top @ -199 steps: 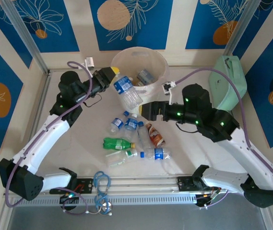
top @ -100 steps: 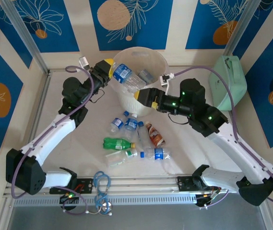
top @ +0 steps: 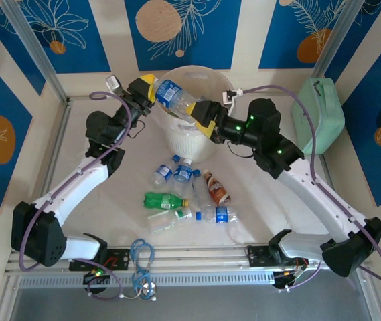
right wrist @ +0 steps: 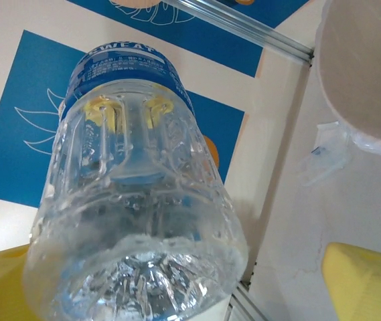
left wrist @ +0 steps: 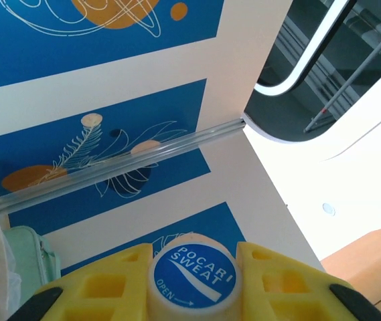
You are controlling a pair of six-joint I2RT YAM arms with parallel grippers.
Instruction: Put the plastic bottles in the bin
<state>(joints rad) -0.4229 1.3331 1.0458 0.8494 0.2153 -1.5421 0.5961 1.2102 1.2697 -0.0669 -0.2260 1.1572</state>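
Note:
My left gripper is shut on the blue-and-white cap of a clear bottle with a blue label, held level over the near-left rim of the whitish bin. The yellow fingers press the cap from both sides. My right gripper is open at the bottle's base, its right finger well apart from it. Several bottles lie on the table: clear with blue labels, one green, one brown-red.
A mint-green case lies right of the bin, beside my right arm. Metal frame posts and blue-patterned walls close in the back and sides. A rail with coiled cable runs along the near edge.
Both arms have moved back toward the bin. The held bottle went from in front of the bin up over its rim, and the right gripper closed in on its base.

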